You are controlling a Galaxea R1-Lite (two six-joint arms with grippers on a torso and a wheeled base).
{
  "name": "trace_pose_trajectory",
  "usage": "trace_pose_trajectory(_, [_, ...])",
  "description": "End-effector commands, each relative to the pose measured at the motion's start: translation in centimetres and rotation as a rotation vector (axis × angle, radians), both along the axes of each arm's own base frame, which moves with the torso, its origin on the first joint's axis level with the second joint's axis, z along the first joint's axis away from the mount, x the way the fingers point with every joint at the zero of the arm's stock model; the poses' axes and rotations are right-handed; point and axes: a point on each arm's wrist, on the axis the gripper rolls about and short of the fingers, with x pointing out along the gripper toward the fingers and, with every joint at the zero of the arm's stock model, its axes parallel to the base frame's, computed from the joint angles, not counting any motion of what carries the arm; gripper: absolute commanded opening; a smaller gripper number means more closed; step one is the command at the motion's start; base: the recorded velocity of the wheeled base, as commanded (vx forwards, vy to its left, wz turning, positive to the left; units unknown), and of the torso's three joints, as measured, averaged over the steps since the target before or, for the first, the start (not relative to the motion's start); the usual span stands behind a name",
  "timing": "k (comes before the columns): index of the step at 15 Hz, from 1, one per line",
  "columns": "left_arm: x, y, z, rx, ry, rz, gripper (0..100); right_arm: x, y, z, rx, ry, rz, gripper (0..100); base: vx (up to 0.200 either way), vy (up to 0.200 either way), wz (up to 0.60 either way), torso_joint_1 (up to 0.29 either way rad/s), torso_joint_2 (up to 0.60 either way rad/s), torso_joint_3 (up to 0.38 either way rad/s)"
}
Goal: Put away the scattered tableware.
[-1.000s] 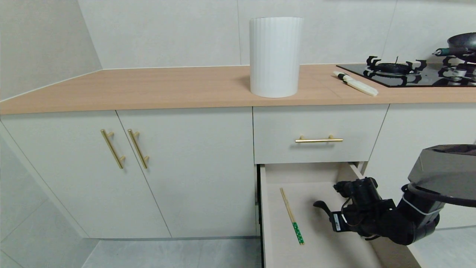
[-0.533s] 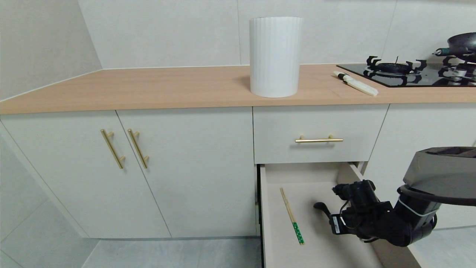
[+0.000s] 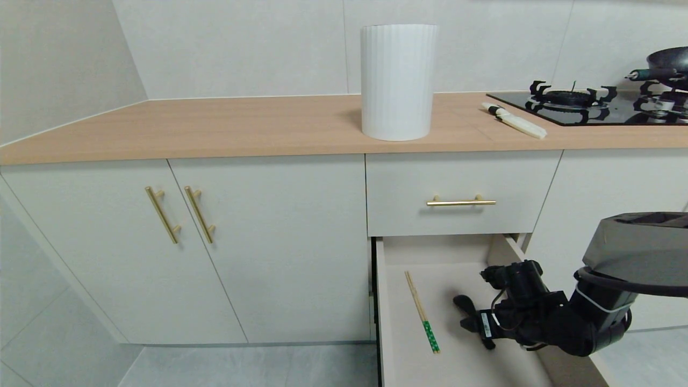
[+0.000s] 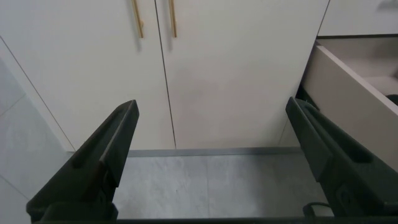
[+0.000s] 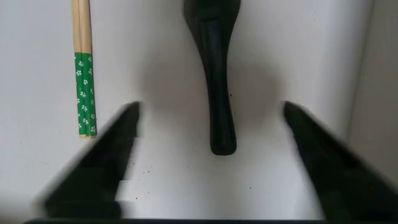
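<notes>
So, the black spoon (image 5: pixel 217 93) lies flat on the drawer (image 3: pixel 441 250) floor, handle pointing at the drawer's front, parallel to the chopsticks (image 3: pixel 422 312) beside it. My right gripper (image 5: pixel 211 174) hangs wide open over the handle; the bowl's cut off on the wrist cam. My left gripper (image 4: pixel 210 109) is also spread wide, outside the drawer.

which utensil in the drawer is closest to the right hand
The black spoon, lying just under the open right hand; the green-tipped wooden chopsticks lie farther to the side.
</notes>
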Motion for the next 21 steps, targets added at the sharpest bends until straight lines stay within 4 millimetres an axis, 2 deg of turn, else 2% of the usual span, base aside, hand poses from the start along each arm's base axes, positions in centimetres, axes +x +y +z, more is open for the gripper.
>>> trace_pose_trajectory(1, [0.0, 0.0, 0.0, 0.0, 0.002, 0.0, 100, 0.0, 0.0, 0.3, 0.002, -0.007, 0.0, 100, 0.0, 0.0, 0.0, 0.0, 0.0, 0.0])
trace_pose_trajectory(3, [0.0, 0.0, 0.0, 0.0, 0.002, 0.0, 100, -0.1, -0.1, 1.2, -0.001, -0.031, -0.007, 100, 0.0, 0.0, 0.0, 0.0, 0.0, 0.0])
trace_pose_trajectory(6, [0.0, 0.0, 0.0, 0.0, 0.002, 0.0, 100, -0.6, -0.3, 4.5, -0.001, -0.097, -0.031, 100, 0.0, 0.0, 0.0, 0.0, 0.0, 0.0])
trace_pose_trajectory(7, [0.0, 0.0, 0.0, 0.0, 0.002, 0.0, 100, -1.2, -0.5, 6.5, 0.009, -0.12, -0.031, 100, 0.0, 0.0, 0.0, 0.0, 0.0, 0.0])
trace_pose_trajectory(10, [0.0, 0.0, 0.0, 0.0, 0.002, 0.0, 100, -2.9, -0.9, 10.8, 0.031, -0.166, -0.024, 100, 0.0, 0.0, 0.0, 0.0, 0.0, 0.0])
trace_pose_trajectory(11, [0.0, 0.0, 0.0, 0.0, 0.002, 0.0, 100, -4.0, -1.0, 12.8, 0.039, -0.183, -0.014, 100, 0.0, 0.0, 0.0, 0.0, 0.0, 0.0])
trace_pose_trajectory(13, [0.0, 0.0, 0.0, 0.0, 0.002, 0.0, 100, -5.7, -0.6, 15.2, 0.046, -0.194, 0.018, 100, 0.0, 0.0, 0.0, 0.0, 0.0, 0.0])
trace_pose_trajectory(17, [0.0, 0.0, 0.0, 0.0, 0.002, 0.0, 100, -8.6, 0.1, 17.8, 0.053, -0.195, 0.082, 100, 0.0, 0.0, 0.0, 0.0, 0.0, 0.0])
trace_pose_trajectory(21, [0.0, 0.0, 0.0, 0.0, 0.002, 0.0, 100, -9.3, 0.1, 18.4, 0.043, -0.166, 0.095, 100, 0.0, 0.0, 0.0, 0.0, 0.0, 0.0])
